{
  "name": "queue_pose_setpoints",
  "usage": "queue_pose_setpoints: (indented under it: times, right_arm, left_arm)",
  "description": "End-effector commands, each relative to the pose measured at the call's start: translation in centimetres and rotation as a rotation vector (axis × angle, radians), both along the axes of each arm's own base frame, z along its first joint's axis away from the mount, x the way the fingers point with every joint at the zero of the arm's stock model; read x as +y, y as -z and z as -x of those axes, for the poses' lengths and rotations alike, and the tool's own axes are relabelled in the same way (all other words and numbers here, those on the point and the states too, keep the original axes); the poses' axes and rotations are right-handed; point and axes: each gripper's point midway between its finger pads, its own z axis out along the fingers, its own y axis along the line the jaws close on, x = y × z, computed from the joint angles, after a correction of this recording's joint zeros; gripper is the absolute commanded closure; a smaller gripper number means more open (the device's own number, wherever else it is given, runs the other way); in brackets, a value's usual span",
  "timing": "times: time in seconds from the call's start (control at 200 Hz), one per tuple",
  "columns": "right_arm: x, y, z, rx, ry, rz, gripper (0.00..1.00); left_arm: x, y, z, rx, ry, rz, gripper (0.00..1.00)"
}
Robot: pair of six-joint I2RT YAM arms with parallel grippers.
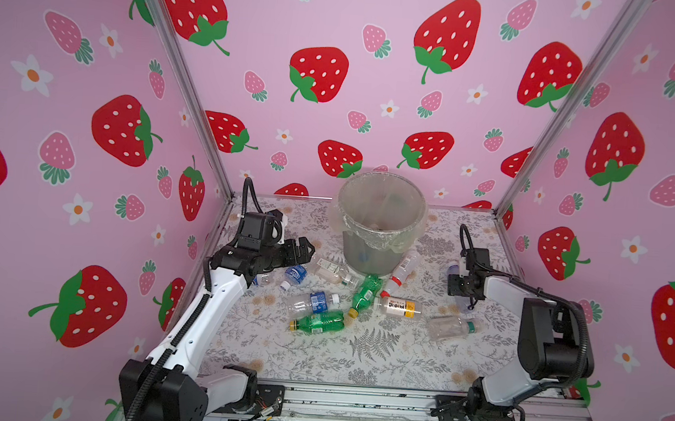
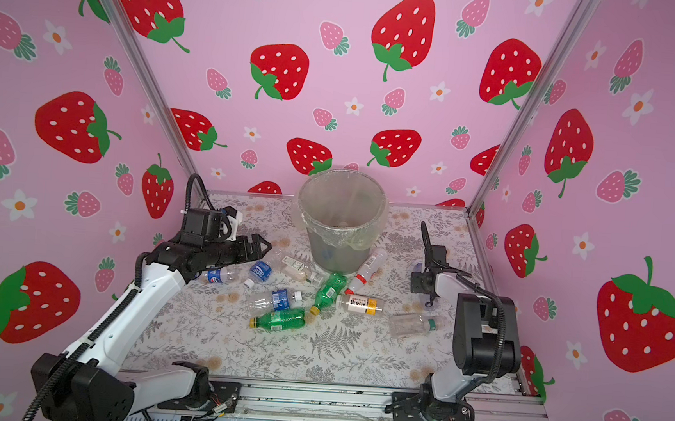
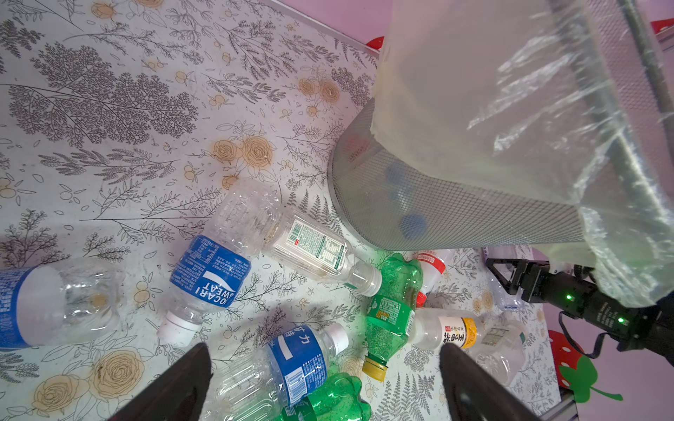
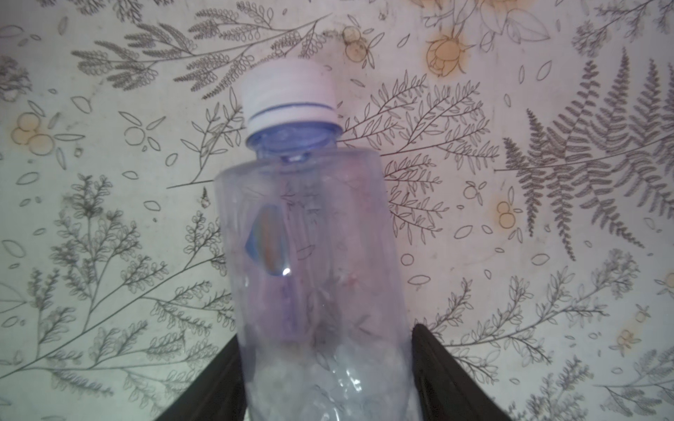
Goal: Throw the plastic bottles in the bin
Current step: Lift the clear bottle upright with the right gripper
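Note:
The bin (image 1: 365,258) (image 2: 330,255) (image 3: 437,218), grey mesh with a clear liner, stands at the back middle. Several plastic bottles lie in front of it: two green ones (image 1: 318,322) (image 1: 364,294), a blue-labelled one (image 1: 313,302) (image 3: 291,361), a yellow-labelled one (image 1: 400,307) and a crushed clear one (image 1: 451,327). My left gripper (image 1: 304,250) (image 2: 260,246) (image 3: 324,348) hovers open above the left of the pile, holding nothing. My right gripper (image 1: 460,293) (image 2: 424,288) (image 4: 326,335) points down at the table. Both its fingers are closing around a clear white-capped bottle (image 4: 310,237).
Pink strawberry walls with metal posts (image 1: 197,100) close in the floral table (image 1: 317,356) on three sides. A metal rail (image 1: 355,401) runs along the front edge between the arm bases. More bottles (image 1: 294,275) (image 1: 398,272) lie close to the bin's foot.

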Motion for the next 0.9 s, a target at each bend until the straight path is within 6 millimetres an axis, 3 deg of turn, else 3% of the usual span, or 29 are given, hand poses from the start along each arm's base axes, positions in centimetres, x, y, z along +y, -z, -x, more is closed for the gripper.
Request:
queue_pose_setpoints:
  times: [0.0, 0.14, 0.43, 0.895]
  right_arm:
    - [0.1, 0.5, 0.3, 0.011, -0.007, -0.011, 0.40]
    - [0.1, 0.6, 0.3, 0.008, -0.005, -0.017, 0.47]
    - [0.4, -1.0, -0.2, -0.044, 0.012, -0.044, 0.48]
    - [1.7, -10.1, -0.8, -0.328, 0.049, -0.202, 0.48]
  left_arm:
    - [-0.1, 0.0, 0.0, -0.001, 0.007, 0.014, 0.01]
    - [-0.1, 0.0, 0.0, -0.005, 0.007, 0.011, 0.01]
    - [0.0, 0.0, 0.0, -0.005, 0.003, 0.012, 0.01]
    - [0.2, 0.2, -0.2, 0.004, -0.003, 0.012, 0.01]
